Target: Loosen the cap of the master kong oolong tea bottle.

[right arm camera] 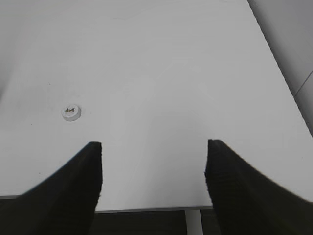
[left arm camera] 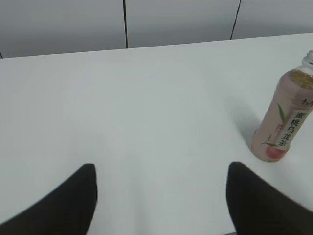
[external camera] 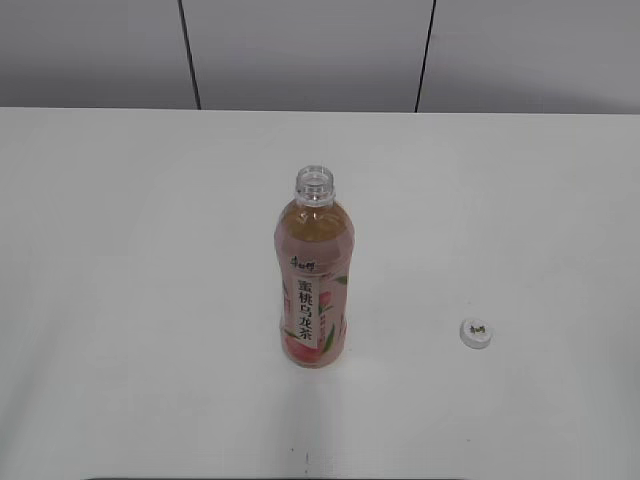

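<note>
White worktop (external camera: 120, 260), matt, carries two items; grey panelled wall behind.

Item 1, left gripper (left arm camera: 161, 196): seen only in the left wrist view, two dark fingertips (left arm camera: 73, 205) low in the picture with bare worktop between them. Jaws spread wide, holding nothing. Not seen in the exterior view, so well back from the items.

Item 2, bottle (external camera: 312, 290): near the middle of the worktop, upright, slim clear plastic, pale amber tea up to the shoulder, pink peach label with a white strip of dark characters. Neck threads bare and mouth open; no closure on it. In the left wrist view it stands at the right edge, well apart from the fingertips.

Item 3, cap (external camera: 477, 332): small, round, white, dark-green mark on top. Lies flat on the worktop to the right of the bottle, well apart from it, top face up.

Item 4, right gripper (right arm camera: 154, 169): two dark fingertips, jaws wide apart and empty. Cap sits ahead and to the left of them, untouched.

Step, as judged: cap is already off, so loosening looks complete; both arms appear parked clear. Next move calls for nothing beyond staying clear of the open bottle, which would spill if knocked.
</note>
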